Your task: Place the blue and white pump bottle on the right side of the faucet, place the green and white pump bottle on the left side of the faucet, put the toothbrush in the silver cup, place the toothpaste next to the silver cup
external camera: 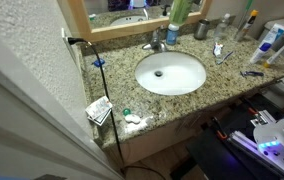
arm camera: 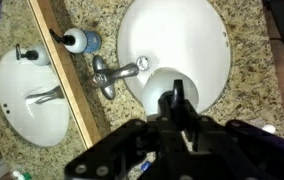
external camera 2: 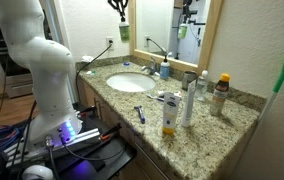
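A speckled granite vanity top (external camera: 222, 88) with a white oval basin (external camera: 170, 72). High above the basin, the gripper (external camera 2: 121, 14) is closed tight round the green and white pump bottle (external camera 2: 125, 32), whose green body hangs below it, well clear of the faucet (external camera: 157, 42).

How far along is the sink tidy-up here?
Looks done: the blue and white pump bottle stands beside the faucet. In hand: the gripper holds the green and white pump bottle up by the mirror. Left: setting it down, then the toothbrush into the silver cup and the toothpaste beside it.
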